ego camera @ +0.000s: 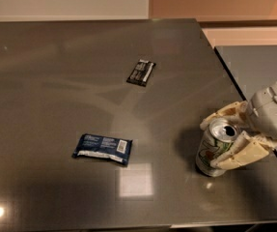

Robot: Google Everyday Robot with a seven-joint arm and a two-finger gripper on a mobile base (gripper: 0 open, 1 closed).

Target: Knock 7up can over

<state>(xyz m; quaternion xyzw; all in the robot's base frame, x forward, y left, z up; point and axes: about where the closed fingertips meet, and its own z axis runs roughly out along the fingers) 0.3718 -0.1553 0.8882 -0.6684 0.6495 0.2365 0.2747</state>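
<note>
— Silver-white aluminium with green print is seen near the right edge of the table [56,91]. Is that where the 7up can [206,154] is placed?

— Yes. The 7up can is stood on its base on the glossy grey-brown top, toward the front right corner. A dark opening is shown in its shiny top, and a shadow is cast to its left.

— How is the gripper [212,143] positioned?

— The gripper is reached in from the right, over the table's edge, with its pale grey body held just beside the can. Its two cream fingers [225,112] are spread apart and the can is straddled by them. One finger is seen behind the rim, and the other is laid across the can's front right side.

— Is the can clamped?

— No firm clamp is shown. Contact with the nearer finger is suggested, but contact with the farther one cannot be told. Whether the can is leaned slightly to the right cannot be settled either.

— What else is laid on the table?

— A dark blue snack packet [103,149] is laid flat toward the front, well to the left of the can. A black snack wrapper [141,72] is placed farther back, near the middle, well apart from both. A pale square reflection [135,180] is seen on the surface between the packet and the can. A second grey surface [258,66] is visible beyond the right edge.
</note>
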